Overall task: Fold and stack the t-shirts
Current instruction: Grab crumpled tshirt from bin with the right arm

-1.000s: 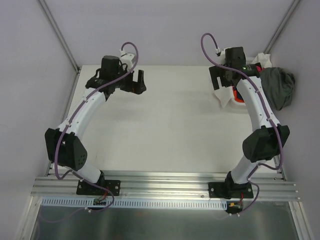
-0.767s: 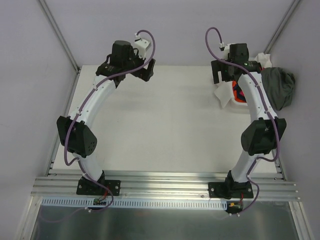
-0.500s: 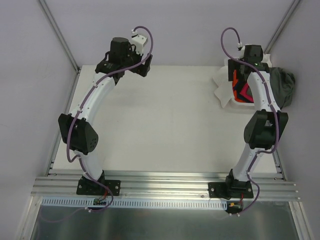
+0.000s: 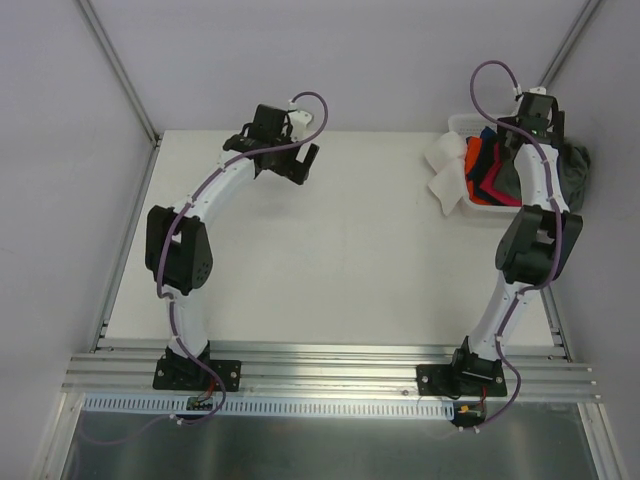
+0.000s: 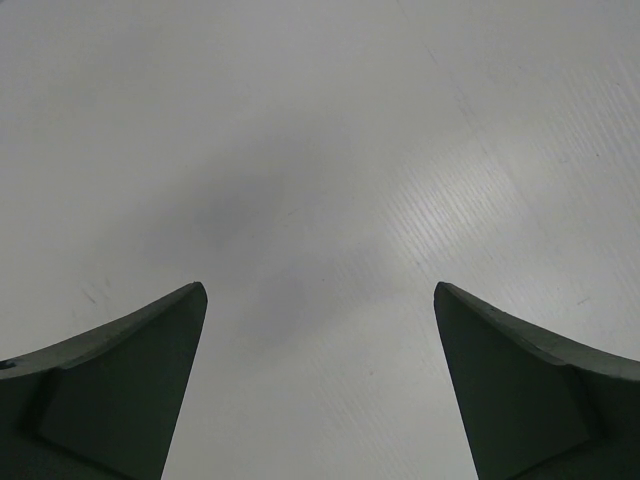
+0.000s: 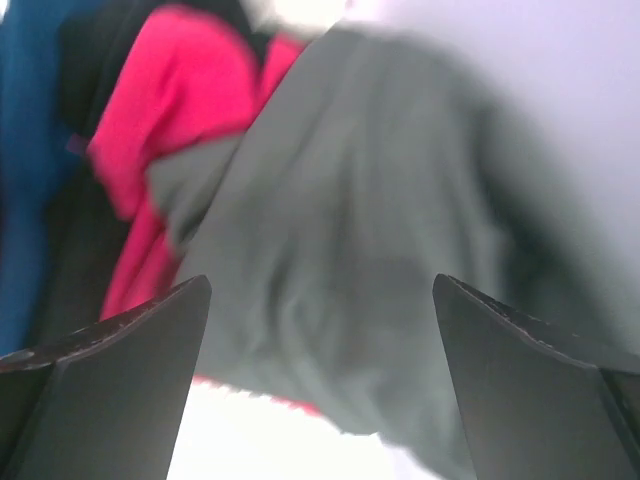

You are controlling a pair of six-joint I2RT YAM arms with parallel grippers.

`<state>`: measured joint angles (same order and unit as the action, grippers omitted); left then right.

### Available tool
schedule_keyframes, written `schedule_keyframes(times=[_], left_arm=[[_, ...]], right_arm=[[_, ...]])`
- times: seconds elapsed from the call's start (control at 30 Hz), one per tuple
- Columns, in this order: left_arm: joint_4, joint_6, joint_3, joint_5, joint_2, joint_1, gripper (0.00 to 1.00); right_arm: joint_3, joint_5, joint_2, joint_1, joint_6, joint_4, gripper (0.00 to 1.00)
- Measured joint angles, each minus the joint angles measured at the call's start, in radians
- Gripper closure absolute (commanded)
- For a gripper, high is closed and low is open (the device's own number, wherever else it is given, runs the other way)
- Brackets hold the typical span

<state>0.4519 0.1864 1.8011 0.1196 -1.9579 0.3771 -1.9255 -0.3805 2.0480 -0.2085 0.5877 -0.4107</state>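
- Top view: the left arm (image 4: 215,190) reaches toward the far side of the table (image 4: 330,260). The left jaws hang spread apart above the bare surface, with nothing in them.
- Top view: the right arm (image 4: 530,200) stretches to the far right corner, with the right jaws above a white basket (image 4: 458,125). The t-shirts are heaped there. A white shirt (image 4: 440,172) is draped over the basket's left rim, a pink shirt (image 4: 490,180) and a blue shirt (image 4: 487,135) lie inside, and a grey shirt (image 4: 575,170) hangs over the right side.
- Left wrist view: the two dark fingers (image 5: 120,380) stand wide apart, with only the white table (image 5: 320,150) between them.
- Right wrist view: the jaws are fully spread and grip nothing. The blurred grey shirt (image 6: 350,250) fills the space past them, with the pink shirt (image 6: 150,120) to its left and the blue shirt (image 6: 25,150) at the far left. Whether the fingers (image 6: 100,390) touch the cloth cannot be told.
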Motion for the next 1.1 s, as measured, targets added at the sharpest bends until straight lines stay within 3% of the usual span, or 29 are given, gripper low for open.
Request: schedule_keyframes(times=[0.33,0.4,0.43,0.47,0.53,0.8,0.93,1.1], left_arm=[[0.003,-0.011,0.0,-0.027,-0.018,0.029,0.01],[0.003,-0.013,0.0,-0.028,-0.018,0.029,0.01],[0.003,-0.014,0.0,-0.028,-0.018,0.029,0.01],[0.002,-0.014,0.0,-0.028,-0.018,0.029,0.01],[0.003,-0.015,0.0,-0.029,-0.018,0.029,0.02],[-0.002,-0.022,-0.05,-0.05,-0.016,0.029,0.02],[0.008,-0.034,-0.072,-0.077,-0.016,0.027,0.07],[0.001,-0.067,-0.072,-0.081,-0.011,0.005,0.05]], right_arm=[[0.033,-0.161,0.067,-0.001,0.128,0.133,0.08],[0.077,-0.182,0.077,-0.003,0.14,0.138,0.22],[0.098,-0.189,0.078,-0.003,0.146,0.137,0.48],[0.111,-0.195,0.079,-0.005,0.153,0.136,0.62],[0.12,-0.206,0.079,-0.006,0.151,0.137,0.79],[0.119,-0.214,0.036,0.043,0.135,0.111,0.8],[0.118,-0.211,-0.048,0.167,0.156,0.109,0.82],[0.069,-0.168,-0.151,0.36,0.159,0.101,0.83]])
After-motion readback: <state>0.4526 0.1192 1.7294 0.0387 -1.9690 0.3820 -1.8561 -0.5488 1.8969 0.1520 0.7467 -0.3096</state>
